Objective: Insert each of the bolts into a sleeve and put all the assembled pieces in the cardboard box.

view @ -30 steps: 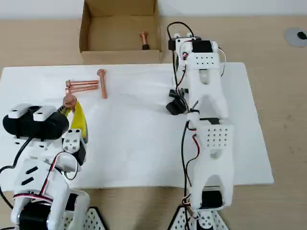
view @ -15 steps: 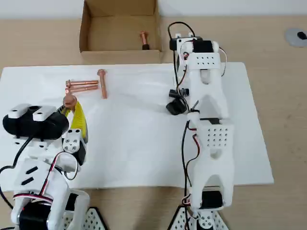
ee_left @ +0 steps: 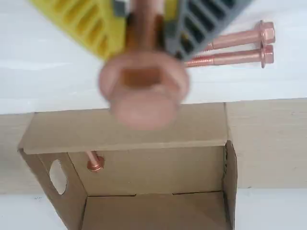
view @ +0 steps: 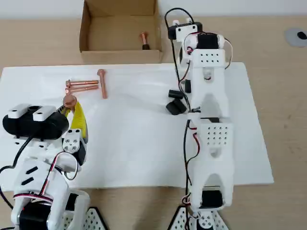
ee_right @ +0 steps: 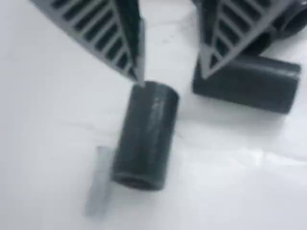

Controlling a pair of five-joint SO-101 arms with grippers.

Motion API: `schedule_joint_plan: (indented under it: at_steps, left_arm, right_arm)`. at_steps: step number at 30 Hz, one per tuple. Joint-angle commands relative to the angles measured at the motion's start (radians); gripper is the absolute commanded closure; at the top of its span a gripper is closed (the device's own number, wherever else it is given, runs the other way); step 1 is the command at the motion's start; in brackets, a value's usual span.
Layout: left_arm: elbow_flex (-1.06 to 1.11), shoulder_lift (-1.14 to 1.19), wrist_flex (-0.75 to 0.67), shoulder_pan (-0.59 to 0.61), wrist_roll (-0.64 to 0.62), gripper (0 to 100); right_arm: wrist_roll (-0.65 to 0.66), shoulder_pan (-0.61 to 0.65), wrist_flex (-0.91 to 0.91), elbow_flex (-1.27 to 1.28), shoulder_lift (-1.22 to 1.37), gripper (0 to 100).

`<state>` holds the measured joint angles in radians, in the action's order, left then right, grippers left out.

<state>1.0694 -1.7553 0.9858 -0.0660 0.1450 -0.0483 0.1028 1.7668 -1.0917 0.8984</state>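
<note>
The left jaws pinch a copper bolt (ee_left: 144,86) by its shank, head jutting past their tips, above the white sheet (view: 134,143) near three loose bolts (view: 82,85). The right jaws hang spread over a dark sleeve (ee_right: 146,136) lying on its side, one tip at its end rim, and a second sleeve (ee_right: 244,84) lies just beside. The likeliest mishap is a closing pinch that catches only the rounded end, squirting the sleeve away across the smooth sheet or knocking it into its neighbour. A sleeve gripped askew would also leave its bore out of line with the bolt. One assembled piece (view: 144,40) lies in the cardboard box (view: 84,33) at the desk's (view: 278,96) far side.
</note>
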Motion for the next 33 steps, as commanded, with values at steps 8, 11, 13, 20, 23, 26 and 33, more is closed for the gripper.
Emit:
schedule_joint_plan:
  at_steps: [8, 11, 13, 20, 23, 26, 33]
  left_arm:
    - [-0.014, -0.007, -0.028, 0.017, -0.005, 99]
    - [-0.011, -0.007, -0.028, 0.017, -0.005, 99]
    - [-0.008, -0.007, -0.028, 0.017, -0.005, 99]
    - [-0.006, -0.007, -0.028, 0.017, -0.005, 99]
    - [-0.006, -0.007, -0.028, 0.017, -0.005, 99]
    - [-0.006, -0.007, -0.028, 0.017, -0.005, 99]
    - [-0.006, -0.007, -0.023, 0.017, -0.005, 99]
  right_arm:
    - [0.037, -0.058, -0.009, -0.062, 0.137, 88.6]
    - [0.068, -0.048, -0.008, -0.062, 0.156, 88.6]
    - [0.078, -0.045, -0.008, -0.064, 0.156, 88.6]
    - [0.081, -0.044, -0.009, -0.133, 0.162, 88.6]
    - [0.126, -0.025, -0.021, -0.127, 0.162, 88.6]
    - [0.157, -0.004, -0.032, -0.130, 0.170, 88.6]
    - [0.227, 0.030, -0.034, -0.133, 0.208, 81.8]
